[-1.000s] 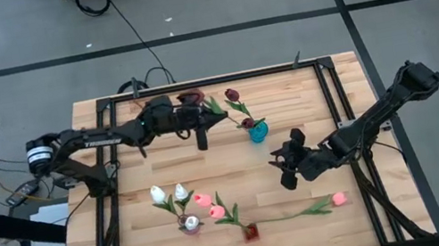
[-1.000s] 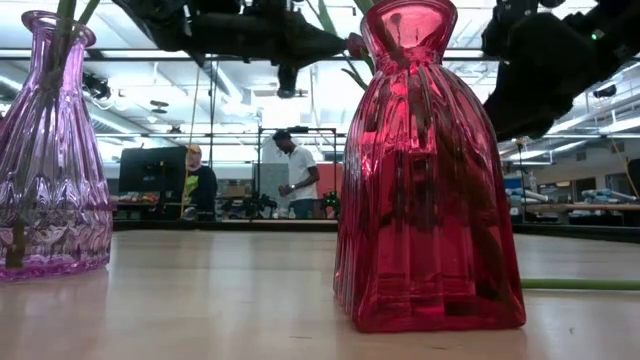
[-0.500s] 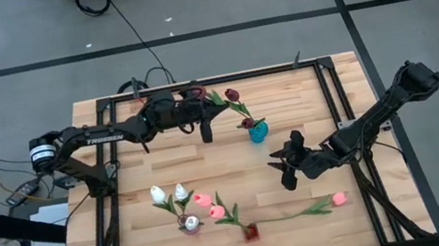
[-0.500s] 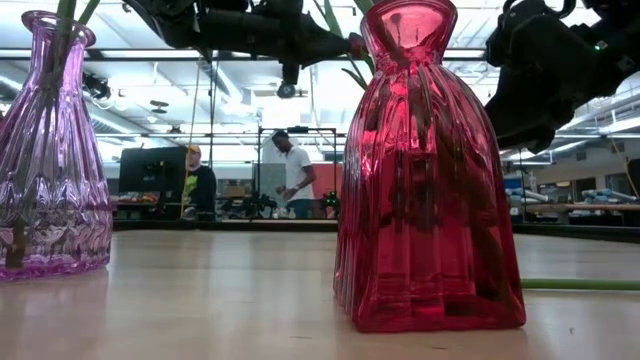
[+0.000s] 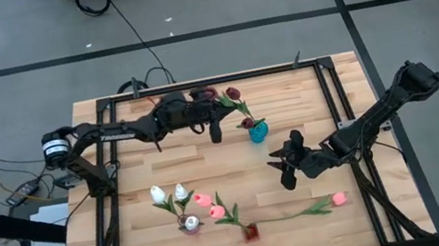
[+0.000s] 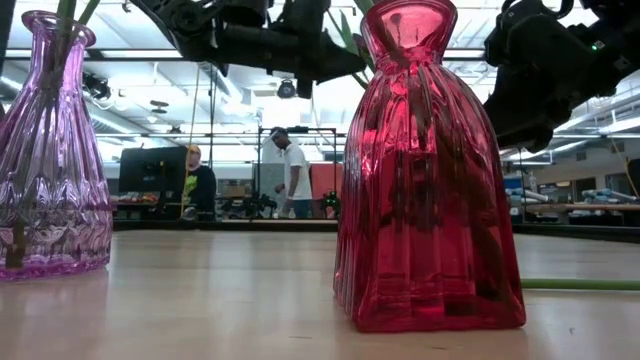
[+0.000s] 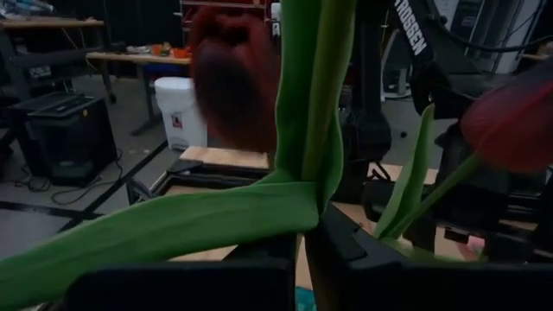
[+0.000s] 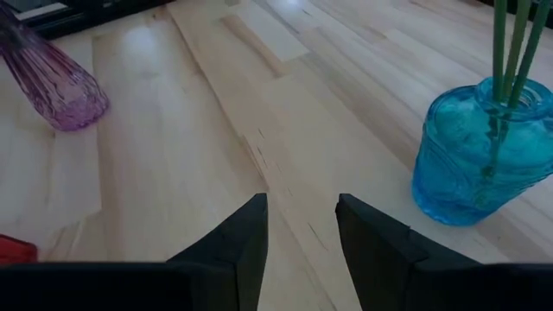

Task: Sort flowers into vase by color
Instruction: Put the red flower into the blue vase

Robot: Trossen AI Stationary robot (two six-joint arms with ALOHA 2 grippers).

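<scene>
1. The flower that matters right now is a dark maroon tulip (image 7: pixel 232 82), pinched by its green stem in the left claw (image 5: pixel 214 127), which is clamped tight on it. It's up in the air over the far side of the bench (image 5: pixel 306 99), just beside the blue vase (image 5: pixel 256 131).

2. What changed: over the last second the left arm has slid sideways toward the blue vase. A second ago the claw hung clearly short of it; now it's close in, with the tulip head nearly alongside the maroon one (image 5: pixel 233 94) already standing in that vase.

3. My read: it's lining up to drop the stem into the blue vase, so the maroons go together. The stem still has to be tipped and lowered into that narrow neck, and the long leaf could snag on the stems already in there.

4. The rest of the sorting looks mostly done. The purple vase (image 5: pixel 190 225) near the front holds three white tulips (image 5: pixel 167 192), and the red vase (image 5: pixel 250 231) has pink heads (image 5: pixel 209 204) leaning out of it.

5. One pink tulip (image 5: pixel 338 199) is still lying flat on the bench, to the right of the red vase, stem pointing back toward it. That one's not sorted yet.

6. The right claw (image 5: pixel 286 168) hovers over the middle-right of the bench with its fingers apart, holding nothing. It hasn't budged in the last second, so it seems to be waiting, probably for that loose pink one.
</scene>
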